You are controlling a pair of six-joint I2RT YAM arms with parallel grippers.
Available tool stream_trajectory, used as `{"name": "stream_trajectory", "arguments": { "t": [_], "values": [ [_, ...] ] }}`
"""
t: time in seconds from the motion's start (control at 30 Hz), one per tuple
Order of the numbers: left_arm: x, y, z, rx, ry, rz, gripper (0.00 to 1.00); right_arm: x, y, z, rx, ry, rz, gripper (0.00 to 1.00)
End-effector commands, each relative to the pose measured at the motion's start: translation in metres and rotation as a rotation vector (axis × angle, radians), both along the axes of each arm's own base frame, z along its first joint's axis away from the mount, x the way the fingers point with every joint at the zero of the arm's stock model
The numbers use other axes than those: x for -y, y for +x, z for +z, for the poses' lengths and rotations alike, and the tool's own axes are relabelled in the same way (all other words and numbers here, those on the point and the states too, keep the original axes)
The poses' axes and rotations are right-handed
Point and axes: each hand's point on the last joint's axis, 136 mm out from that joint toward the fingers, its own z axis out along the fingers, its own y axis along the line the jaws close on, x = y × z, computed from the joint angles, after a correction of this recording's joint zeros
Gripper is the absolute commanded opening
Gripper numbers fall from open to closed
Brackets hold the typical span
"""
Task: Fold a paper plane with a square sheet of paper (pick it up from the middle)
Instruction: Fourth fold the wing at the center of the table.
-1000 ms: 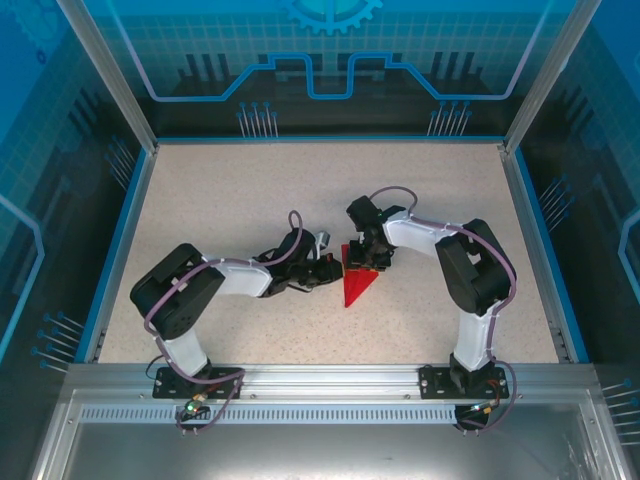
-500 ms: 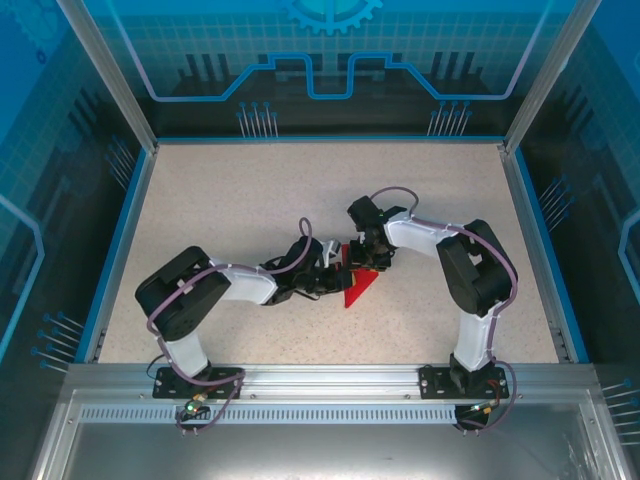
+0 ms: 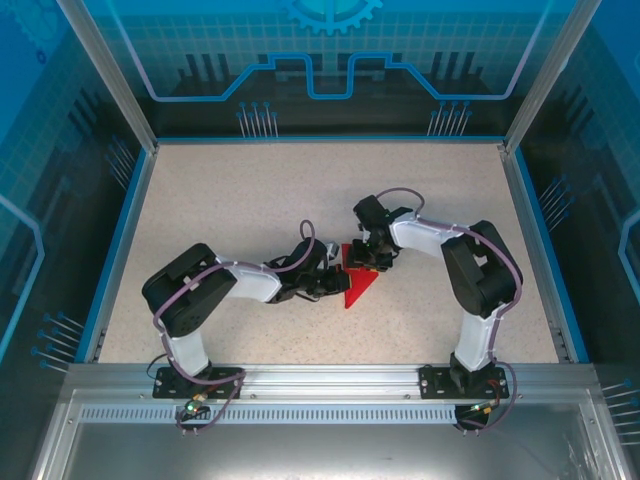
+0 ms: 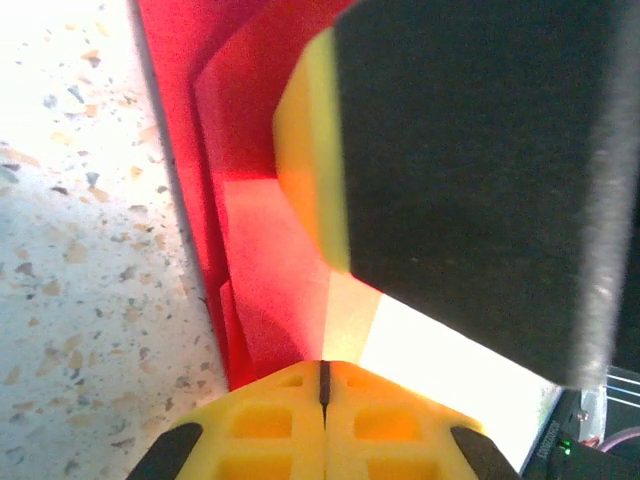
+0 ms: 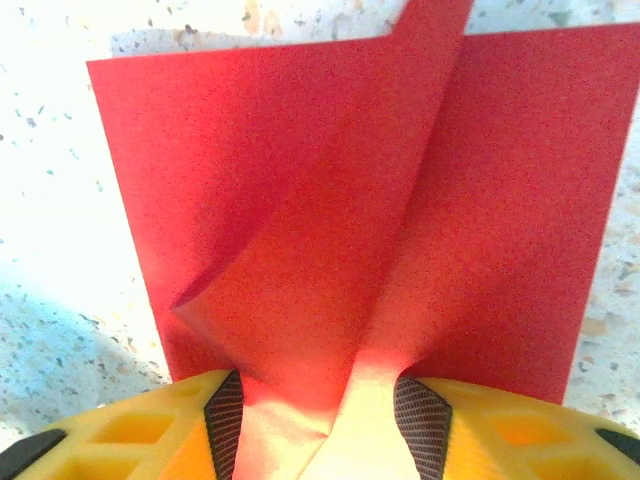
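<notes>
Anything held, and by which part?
Red folded paper: its raised centre flap stands between parted jaws of the right gripper, grip uncertain. Left gripper shut at its edge.

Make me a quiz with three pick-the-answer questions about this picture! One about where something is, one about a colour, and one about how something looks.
1. Where on the table is the paper?
A) the far left corner
B) the middle, between the left pincer and the right pincer
C) against the back wall

2. What colour is the paper?
A) blue
B) red
C) green

3. How does the paper look?
A) crumpled into a ball
B) torn in two
C) folded to a point, with a flap raised

Answers:
1 B: the top view shows it between the two pincers.
2 B: it is bright red in each view.
3 C: the top view shows a pointed shape, and the right wrist view shows a lifted flap.
</notes>
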Motion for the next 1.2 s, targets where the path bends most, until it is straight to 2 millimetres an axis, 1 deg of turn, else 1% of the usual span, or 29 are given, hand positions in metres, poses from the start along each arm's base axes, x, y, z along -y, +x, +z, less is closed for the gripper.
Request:
{"name": "stream_trajectory", "arguments": {
  "t": [0.0, 0.17, 0.4, 0.6, 0.77, 1.0, 1.17],
  "values": [
    [-0.002, 0.002, -0.007, 0.007, 0.052, 0.000, 0.04, 0.003, -0.031, -0.037, -0.130, 0.026, 0.024, 0.52],
    [-0.001, 0.003, -0.009, 0.003, 0.055, 0.000, 0.04, -0.001, -0.028, -0.029, -0.099, 0.087, 0.044, 0.53],
    [-0.002, 0.002, -0.012, -0.006, 0.059, 0.001, 0.04, -0.002, -0.026, -0.022, -0.067, 0.153, 0.060, 0.53],
    [-0.006, 0.000, -0.014, -0.013, 0.068, 0.008, 0.03, 0.004, -0.024, -0.018, -0.048, 0.182, 0.062, 0.53],
    [-0.008, 0.000, -0.012, -0.011, 0.072, 0.020, 0.03, 0.006, -0.023, -0.012, -0.026, 0.205, 0.081, 0.52],
    [-0.011, -0.002, -0.014, -0.015, 0.074, 0.028, 0.03, 0.007, -0.020, -0.008, -0.008, 0.245, 0.082, 0.46],
    [-0.010, -0.001, -0.012, -0.012, 0.071, 0.031, 0.03, 0.010, -0.020, -0.010, -0.010, 0.229, 0.084, 0.42]
  ]
}}
